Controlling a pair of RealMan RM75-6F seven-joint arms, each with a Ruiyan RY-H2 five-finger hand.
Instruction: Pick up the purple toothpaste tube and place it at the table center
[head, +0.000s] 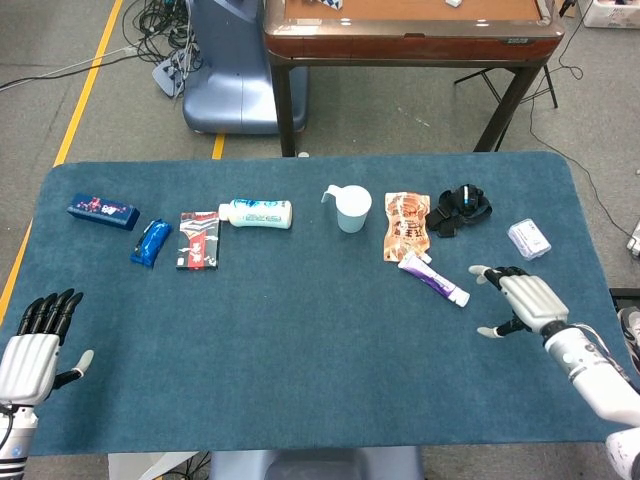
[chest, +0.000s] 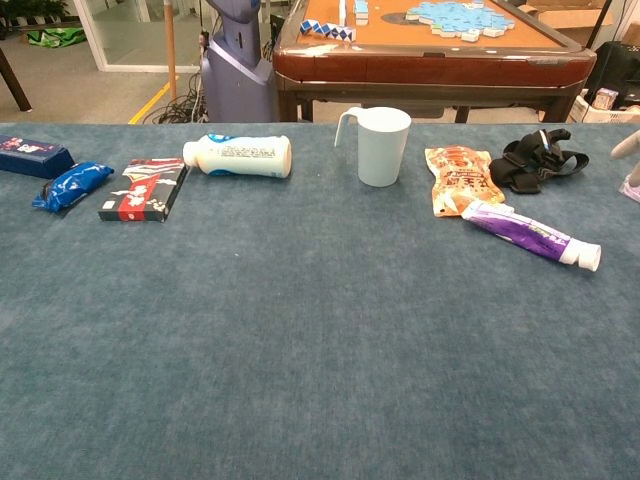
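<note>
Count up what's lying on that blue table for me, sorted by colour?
Blue: 2, box, packet
White: 3, bottle, cup, small pack
Red-black: 1, box
Orange: 1, pouch
Black: 1, strap
Purple: 1, toothpaste tube
Total: 9
</note>
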